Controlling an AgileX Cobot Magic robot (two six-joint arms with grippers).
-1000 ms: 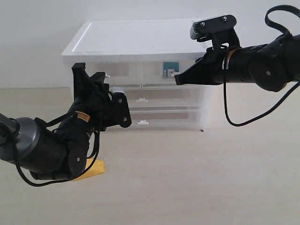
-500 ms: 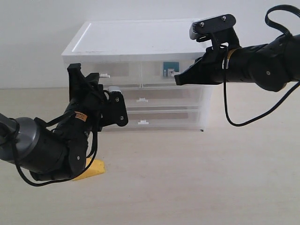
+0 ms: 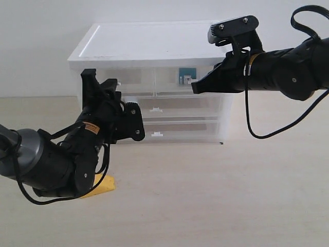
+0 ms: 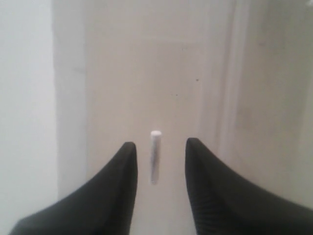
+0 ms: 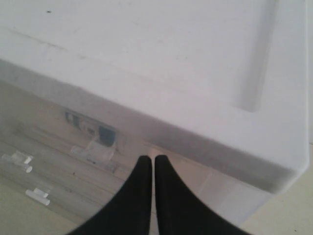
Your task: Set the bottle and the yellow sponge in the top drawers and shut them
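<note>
Your left gripper stood parted astride the tab handle of the top-left drawer: seemingly stiff, slick, needing a square pinch.

left tool tilted upward, jaws partly apart, right tool held level, jaws pressed together

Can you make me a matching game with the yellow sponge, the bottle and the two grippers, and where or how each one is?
Things:
1. yellow sponge
2. bottle
3. left gripper
4. right gripper

Place or state:
A. shut, at the front of the cabinet
B. lying on the table
C. open, one jaw on each side of a white tab handle
D. inside a top drawer, seen through its front

Pairs: 1-B, 2-D, 3-C, 4-A
</note>
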